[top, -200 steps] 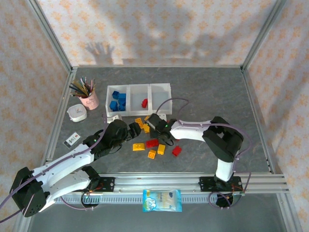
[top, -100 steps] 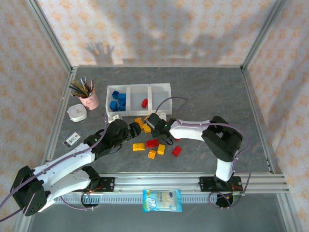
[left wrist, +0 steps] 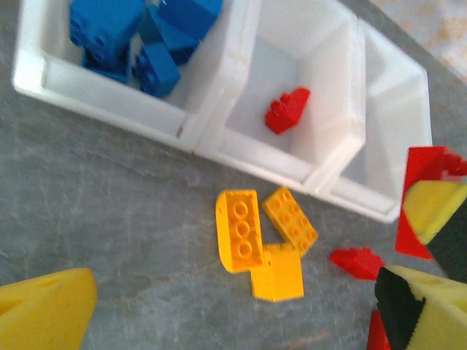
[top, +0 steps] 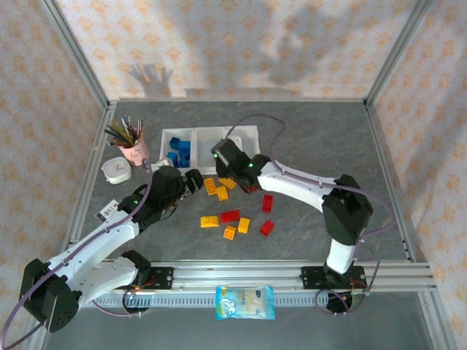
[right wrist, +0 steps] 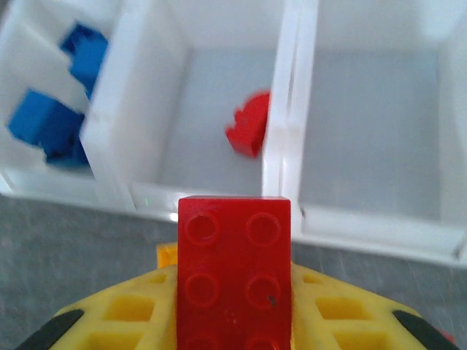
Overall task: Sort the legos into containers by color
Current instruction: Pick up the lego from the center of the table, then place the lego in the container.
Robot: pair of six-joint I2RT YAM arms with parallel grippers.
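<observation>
At the 12 o'clock side of the loose legos (top: 230, 216), the containers (top: 208, 134) stand in a joined row on the table (top: 321, 138). I find the right gripper (top: 220, 154) at their near wall, clenched on a red brick (right wrist: 233, 270) with its studs facing the wrist camera. From that view the brick sits just short of the middle bin, where a second red brick (right wrist: 249, 132) lies. Blue bricks (left wrist: 142, 33) are gathered in the left-hand bin. I note the left gripper (top: 193, 180) at 9 o'clock of the loose legos, released, its yellow fingers (left wrist: 45, 312) wide apart with nothing between them. Three yellow-orange bricks (left wrist: 266, 240) lie touching one another, just at 6 o'clock of the bins. Further red pieces (top: 267, 203) and yellow-orange pieces (top: 209, 221) lie scattered farther toward 6 o'clock, apart from the containers.
</observation>
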